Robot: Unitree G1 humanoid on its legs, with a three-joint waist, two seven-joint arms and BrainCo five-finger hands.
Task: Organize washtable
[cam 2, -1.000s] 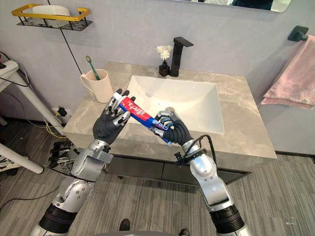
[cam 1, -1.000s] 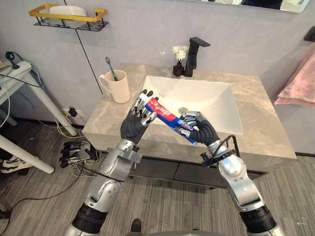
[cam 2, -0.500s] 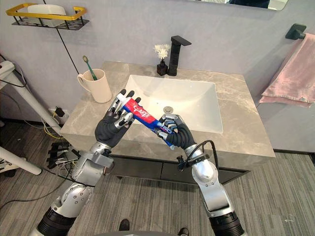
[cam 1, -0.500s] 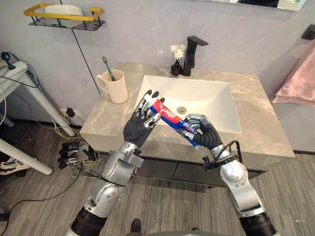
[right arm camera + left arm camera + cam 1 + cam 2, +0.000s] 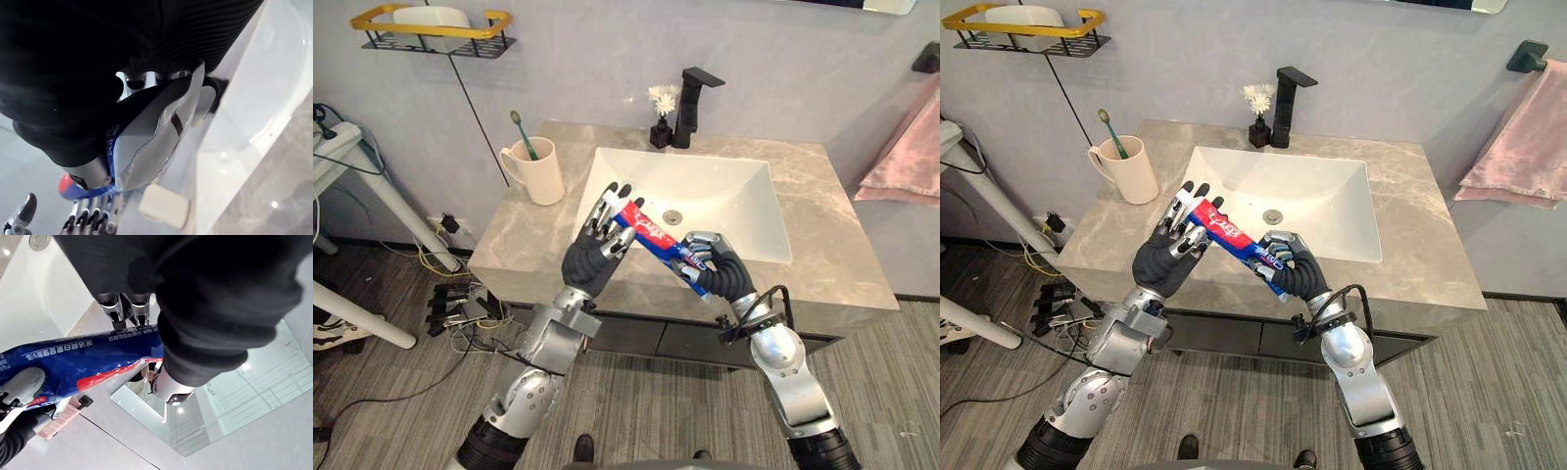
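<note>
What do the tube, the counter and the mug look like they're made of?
The tube seems glossy flexible plastic or laminate: shiny print, flat crimped end. The counter seems polished grey stone or a stone-look slab, by its veining and sheen. The mug is likely glazed cream ceramic, thick-walled.

Print on toothpaste tube (image 5: 1234, 236) unreadable

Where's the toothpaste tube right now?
Left eye view: the toothpaste tube is held above the front-left edge of the sink, the right hand gripping its lower end, its upper end against the straight fingers of the left hand.
</note>
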